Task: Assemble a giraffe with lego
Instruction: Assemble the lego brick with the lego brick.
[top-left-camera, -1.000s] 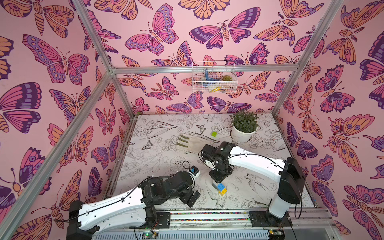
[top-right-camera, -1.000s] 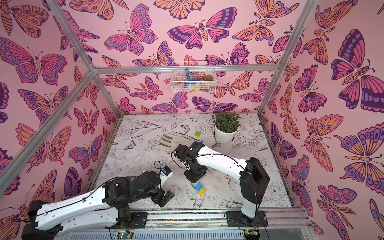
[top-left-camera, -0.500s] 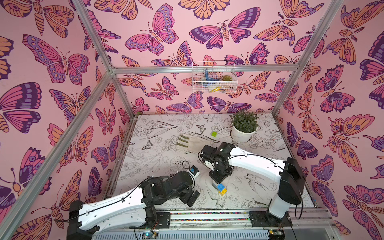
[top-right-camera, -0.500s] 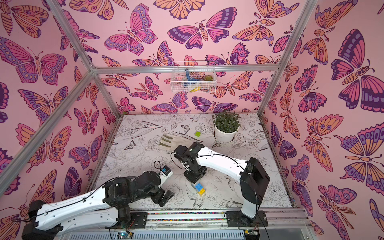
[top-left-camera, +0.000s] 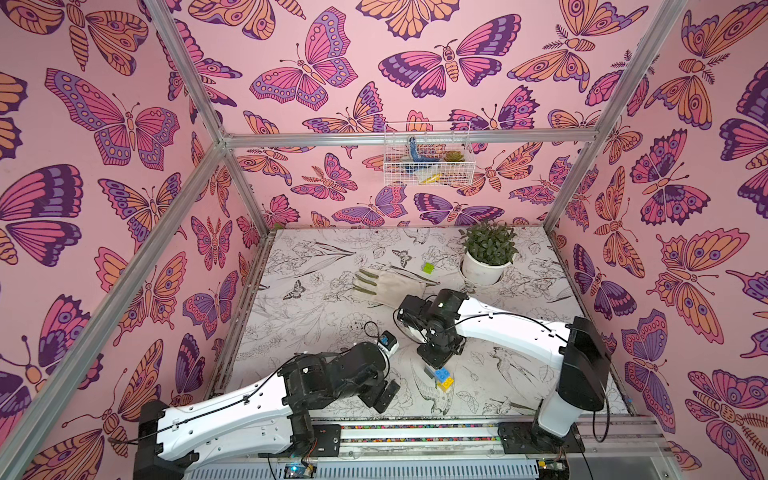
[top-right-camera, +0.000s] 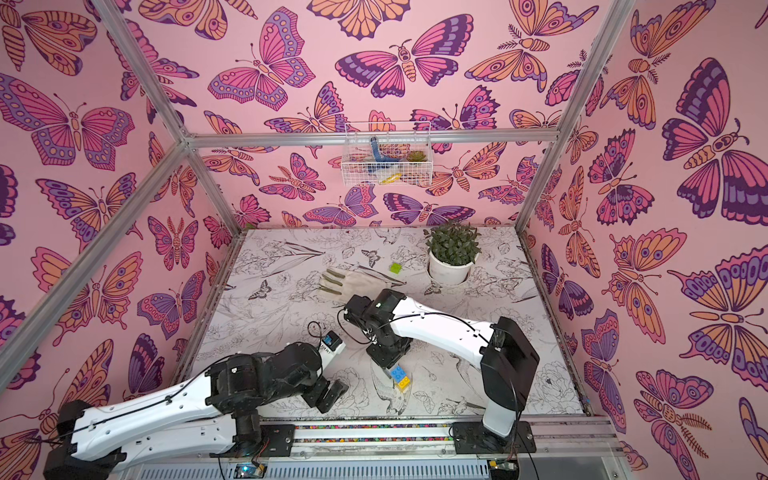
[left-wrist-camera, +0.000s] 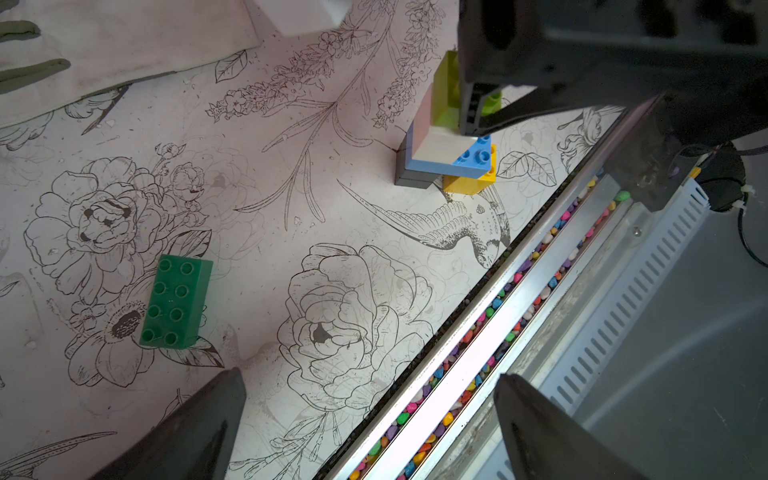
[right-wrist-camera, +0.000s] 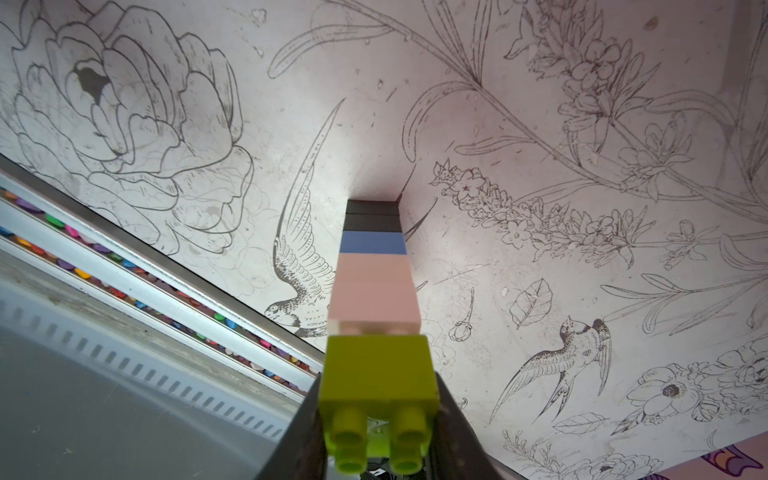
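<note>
Nothing is moving since earlier: right end effector (right-wrist-camera: 379, 386) is gripping the lime brick (right-wrist-camera: 378, 365) atop the giraffe (left-wrist-camera: 440, 148), left end effector (left-wrist-camera: 368, 378) is staying open.

Robot lab cell for sure — silver aluminium frame bars (top-left-camera: 332, 139), pink butterfly-print wall panels (top-left-camera: 374, 50), white robot arms (top-left-camera: 232, 411) on a metal rail (top-left-camera: 415, 436).

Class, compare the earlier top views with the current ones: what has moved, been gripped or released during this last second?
Nothing visibly changed. The right gripper stays shut on the lime brick atop the giraffe; the left gripper stays open above the table, near the dark green brick.
</note>
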